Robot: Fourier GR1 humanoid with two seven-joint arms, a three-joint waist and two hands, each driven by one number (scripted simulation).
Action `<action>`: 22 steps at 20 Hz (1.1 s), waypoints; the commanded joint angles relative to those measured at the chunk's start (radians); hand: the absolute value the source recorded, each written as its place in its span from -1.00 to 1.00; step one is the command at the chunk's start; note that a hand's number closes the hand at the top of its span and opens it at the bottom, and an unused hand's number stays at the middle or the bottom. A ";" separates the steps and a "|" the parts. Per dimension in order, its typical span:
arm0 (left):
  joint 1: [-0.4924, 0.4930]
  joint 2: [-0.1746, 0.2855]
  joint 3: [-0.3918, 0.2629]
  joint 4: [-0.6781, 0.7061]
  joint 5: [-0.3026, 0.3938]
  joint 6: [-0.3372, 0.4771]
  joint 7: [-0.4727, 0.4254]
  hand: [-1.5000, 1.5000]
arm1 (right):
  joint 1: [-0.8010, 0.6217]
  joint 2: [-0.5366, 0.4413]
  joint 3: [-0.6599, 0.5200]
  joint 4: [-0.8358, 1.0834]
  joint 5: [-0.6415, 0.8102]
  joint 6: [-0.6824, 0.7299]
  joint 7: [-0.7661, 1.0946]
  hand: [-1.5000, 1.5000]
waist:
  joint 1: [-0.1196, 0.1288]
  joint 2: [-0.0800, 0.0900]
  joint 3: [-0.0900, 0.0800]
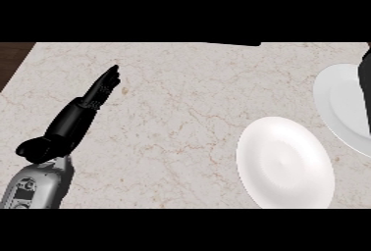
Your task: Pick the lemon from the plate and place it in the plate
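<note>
Likely pick step: right hand (366,88) at far plate (333,100), state untellable; left hand (72,120) straight, idle. Next: lemon to near plate (286,164).

a pale beige stone counter (181,122) fills nearly the whole view, its top crossed by thin brownish veins and faint mottling. at the upper left its edge runs on a slant, and a dark brown strip (12,61) shows beyond it. a flat black shape (235,43) lies along the far edge. the light is even and the shadows are soft.
</note>
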 commanded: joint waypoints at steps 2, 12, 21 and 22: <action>0.030 0.003 0.004 -0.012 -0.001 -0.001 -0.011 0.00 | 0.065 0.036 -0.076 0.024 0.071 -0.113 0.247 1.00 | -0.012 -0.007 0.001; 0.028 0.009 0.027 -0.008 0.004 0.004 0.000 0.00 | 0.161 0.072 -0.347 0.021 -0.044 -0.263 0.228 -1.00 | -0.034 -0.010 0.003; 0.022 0.018 0.041 -0.003 0.008 -0.007 -0.007 0.00 | 0.219 0.112 -0.349 -0.023 0.050 -0.499 0.097 -1.00 | -0.047 -0.020 0.001; 0.020 -0.011 0.011 -0.016 -0.008 0.014 0.030 0.00 | 0.201 0.120 -0.349 -0.034 0.056 -0.509 0.093 -1.00 | -0.047 -0.022 0.001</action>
